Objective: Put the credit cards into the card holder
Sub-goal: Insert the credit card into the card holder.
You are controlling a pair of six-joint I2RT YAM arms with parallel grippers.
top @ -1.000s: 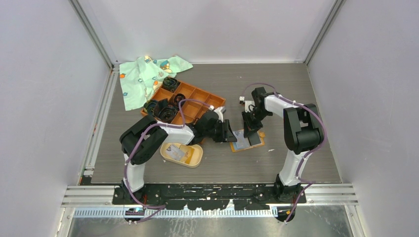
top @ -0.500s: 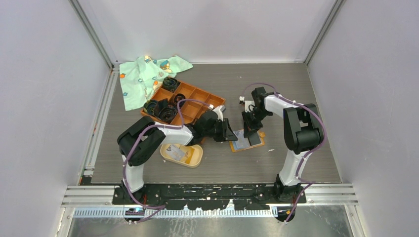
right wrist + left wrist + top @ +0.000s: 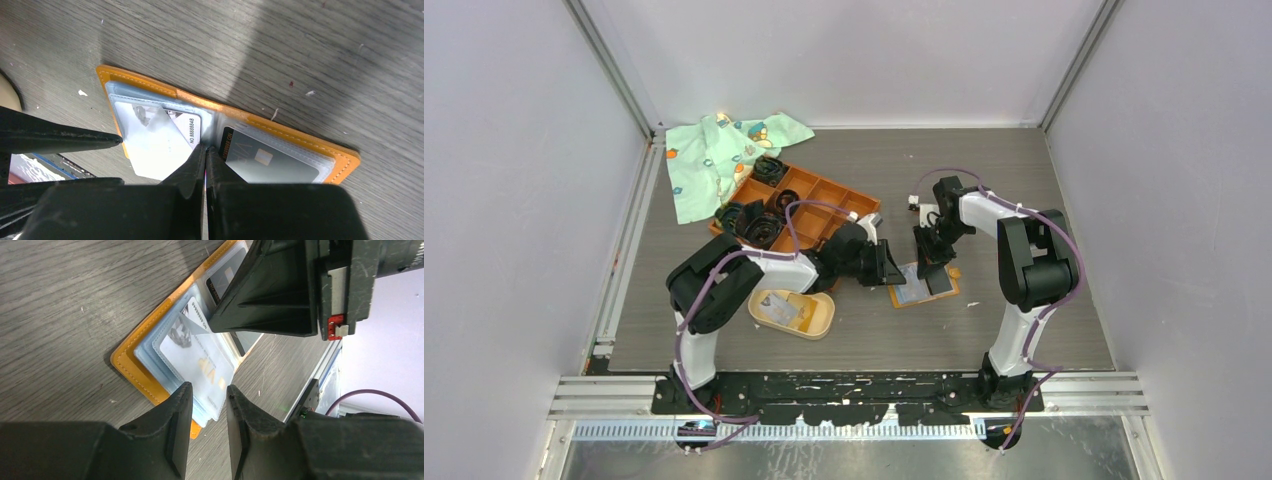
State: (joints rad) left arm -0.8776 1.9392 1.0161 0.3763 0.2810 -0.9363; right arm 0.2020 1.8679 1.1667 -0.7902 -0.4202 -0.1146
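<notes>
The orange wallet (image 3: 939,293) lies open on the table, with a pale card (image 3: 155,145) in its left clear sleeve and a dark card (image 3: 270,160) in its right one. My right gripper (image 3: 205,148) is shut, its tips pressed on the wallet's centre fold. My left gripper (image 3: 208,390) hovers low at the wallet's left edge (image 3: 132,367), jaws a narrow gap apart with nothing held, pointing at the sleeved pale card (image 3: 200,357). A beige oval tray sits to the left by my left arm, with two cards (image 3: 776,308) lying inside.
An orange grid tray (image 3: 824,195) holding black coiled bands (image 3: 759,225) stands behind my left arm. A green patterned cloth (image 3: 714,155) lies at the back left. The two grippers are close together over the wallet.
The left gripper's jaws have narrowed a little while staying at the wallet's left edge. The right gripper has not moved from the fold.
</notes>
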